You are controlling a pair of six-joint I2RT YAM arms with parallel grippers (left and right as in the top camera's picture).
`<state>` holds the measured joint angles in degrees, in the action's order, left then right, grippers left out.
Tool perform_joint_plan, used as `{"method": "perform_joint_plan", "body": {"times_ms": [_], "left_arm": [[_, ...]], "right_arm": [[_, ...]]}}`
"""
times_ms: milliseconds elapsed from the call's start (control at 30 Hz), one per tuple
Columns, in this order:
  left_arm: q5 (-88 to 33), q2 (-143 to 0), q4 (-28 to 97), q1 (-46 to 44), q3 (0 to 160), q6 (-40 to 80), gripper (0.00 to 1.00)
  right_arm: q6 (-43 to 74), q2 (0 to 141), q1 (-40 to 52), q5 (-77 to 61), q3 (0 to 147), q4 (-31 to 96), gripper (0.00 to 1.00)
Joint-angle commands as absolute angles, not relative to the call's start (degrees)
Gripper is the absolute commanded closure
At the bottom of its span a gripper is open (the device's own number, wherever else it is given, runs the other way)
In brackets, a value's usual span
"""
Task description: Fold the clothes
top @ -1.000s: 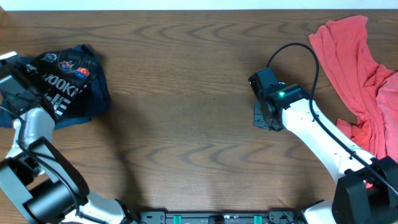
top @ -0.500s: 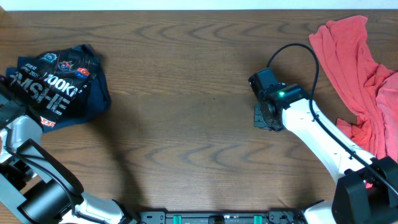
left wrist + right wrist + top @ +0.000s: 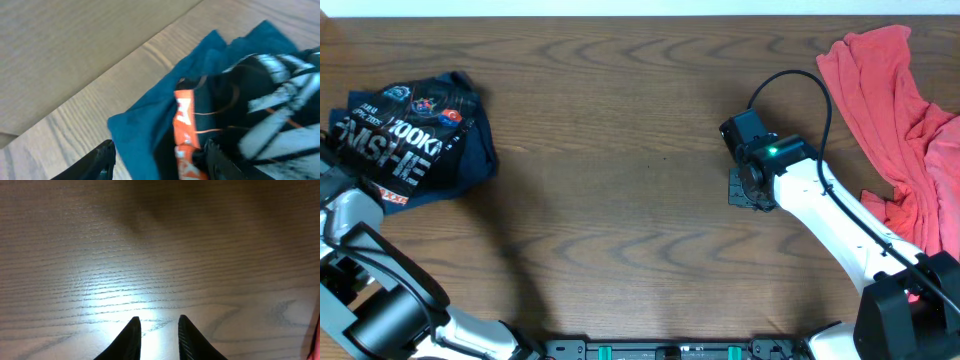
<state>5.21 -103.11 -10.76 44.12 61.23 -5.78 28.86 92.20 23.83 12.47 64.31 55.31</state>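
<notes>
The left gripper [image 3: 157, 167] hung with its jaws spread wide over the edge of the black jersey [image 3: 415, 140]. A blurred orange tag and navy cloth lay between the fingers, unpinched. The right gripper [image 3: 159, 339] was parted only narrowly, holding nothing above the wooden table [image 3: 620, 200]. At the table's left, the jersey's white lettering read partly "NSHE" and "OOKI". A coral-red garment [image 3: 890, 100] lay heaped far right.

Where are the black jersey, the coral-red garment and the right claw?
black jersey [image 3: 415, 150]: overhead view, on its lettered front.
coral-red garment [image 3: 875, 85]: overhead view, middle of the upper fabric.
right claw [image 3: 158, 320]: right wrist view, midway between its fingertips.
</notes>
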Motion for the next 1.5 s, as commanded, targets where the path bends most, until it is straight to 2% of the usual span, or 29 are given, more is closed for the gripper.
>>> {"method": "perform_joint_plan", "body": {"times_ms": [0, 100, 200, 300, 367, 467, 667, 833, 1067, 1200, 1333, 1467], "left_arm": [[3.9, -104.4, -12.1, 45.3, 61.4, -5.1, 0.37], [-0.3, -104.0, -14.5, 45.7, 61.4, -5.3, 0.34], [-2.5, -102.8, -14.9, 45.6, 61.8, -5.3, 0.29], [-2.6, -101.0, -14.9, 45.3, 62.3, -5.3, 0.28], [-3.4, -99.1, -14.6, 44.9, 62.9, -5.2, 0.27], [-7.0, -95.7, -13.1, 43.7, 63.7, -5.2, 0.24], [-8.1, -89.9, -6.6, 35.6, 63.9, -4.8, 0.17], [-9.9, -89.1, 2.8, 23.1, 63.9, -4.1, 0.02], [-9.9, -89.4, 12.4, 2.9, 63.9, -4.2, 0.02], [-9.8, -89.4, 18.6, -6.2, 63.9, -4.4, 0.02], [-9.9, -88.2, 29.3, -9.9, 63.9, -4.3, 0.02], [-9.9, -83.7, 41.9, -9.9, 64.5, -2.1, 0.02]], "right_arm": [[28.0, 91.8, 23.4, 13.1, 64.4, 55.4, 0.75], [28.0, 91.8, 23.4, 13.1, 64.4, 55.4, 0.74], [28.0, 91.8, 23.4, 12.3, 64.4, 55.6, 0.62], [28.0, 91.8, 23.3, 10.0, 64.4, 55.1, 0.6], [28.0, 91.8, 23.3, 9.1, 64.4, 54.4, 0.55], [28.1, 91.8, 23.3, 7.2, 64.4, 52.4, 0.44], [28.3, 91.8, 23.0, 2.1, 64.4, 45.1, 0.01], [28.3, 91.8, 21.8, -1.1, 64.4, 39.7, 0.01], [29.8, 91.8, 17.8, -1.1, 64.4, 34.3, 0.01], [21.7, 91.8, 14.9, -3.7, 64.4, 31.9, 0.01], [16.7, 91.3, 12.7, -3.7, 64.4, 35.1, 0.01], [15.8, 87.2, 10.8, -3.7, 64.4, 38.5, 0.01]]}}
